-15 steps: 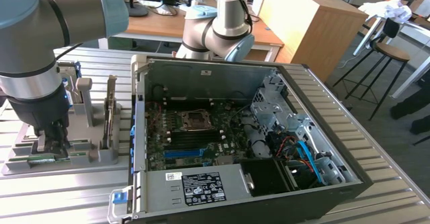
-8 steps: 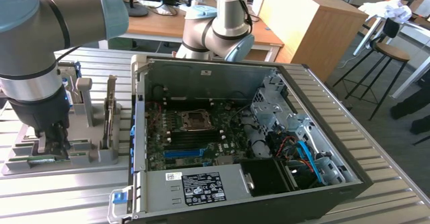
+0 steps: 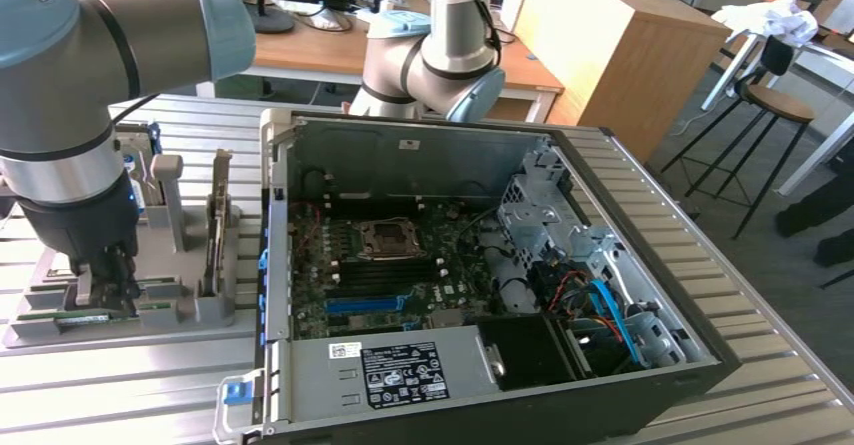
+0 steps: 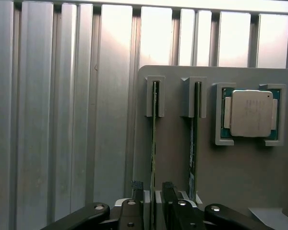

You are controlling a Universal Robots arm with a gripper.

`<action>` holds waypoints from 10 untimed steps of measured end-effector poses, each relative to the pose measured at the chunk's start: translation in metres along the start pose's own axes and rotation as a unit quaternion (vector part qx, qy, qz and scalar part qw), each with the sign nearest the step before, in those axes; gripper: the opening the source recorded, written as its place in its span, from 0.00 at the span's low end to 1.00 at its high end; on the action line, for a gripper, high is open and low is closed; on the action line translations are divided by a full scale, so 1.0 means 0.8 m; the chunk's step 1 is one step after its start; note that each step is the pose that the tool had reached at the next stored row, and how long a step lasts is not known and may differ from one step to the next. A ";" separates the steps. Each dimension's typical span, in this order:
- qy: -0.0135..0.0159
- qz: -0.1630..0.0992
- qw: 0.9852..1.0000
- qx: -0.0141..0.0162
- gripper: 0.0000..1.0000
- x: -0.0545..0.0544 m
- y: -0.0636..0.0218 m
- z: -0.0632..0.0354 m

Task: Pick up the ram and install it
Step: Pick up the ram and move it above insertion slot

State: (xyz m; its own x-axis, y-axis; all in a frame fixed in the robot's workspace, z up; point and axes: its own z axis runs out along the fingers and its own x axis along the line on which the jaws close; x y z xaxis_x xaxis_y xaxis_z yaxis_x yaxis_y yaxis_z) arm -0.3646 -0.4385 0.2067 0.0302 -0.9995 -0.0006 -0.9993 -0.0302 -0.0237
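In the exterior view, the arm reaches down at the exterior view's left, with the gripper (image 3: 118, 287) lowered onto the near end of the grey holder (image 3: 200, 315) on the slatted table (image 3: 441, 420). The open computer case (image 3: 400, 160) lies to the right of the holder. Inside it, the blue slot (image 3: 360, 303) on the board looks unfilled, so nothing appears to be installed yet.

In the wrist view, the ram (image 4: 154, 139) stands on edge in its groove of the holder. One dark finger (image 4: 137, 194) is on each side of it, closed and pinching it. A second stick (image 4: 194, 143) stands beside it, and further along is a processor chip (image 4: 252, 112). The pick-up looks barely begun, with the ram gripped but not yet lifted.
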 end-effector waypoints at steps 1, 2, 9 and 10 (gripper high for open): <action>0.000 0.000 1.000 0.000 0.30 0.000 0.000 0.000; 0.000 0.000 1.000 0.000 0.30 0.000 0.000 0.000; 0.000 0.000 1.000 0.000 0.30 0.000 0.006 0.001; 0.000 0.000 1.000 0.000 0.30 0.000 0.006 0.001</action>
State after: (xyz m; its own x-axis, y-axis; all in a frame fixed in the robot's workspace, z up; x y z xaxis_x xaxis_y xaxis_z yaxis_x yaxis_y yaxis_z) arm -0.3695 -0.4385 0.2056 0.0304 -0.9995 -0.0008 -0.9992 -0.0303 -0.0244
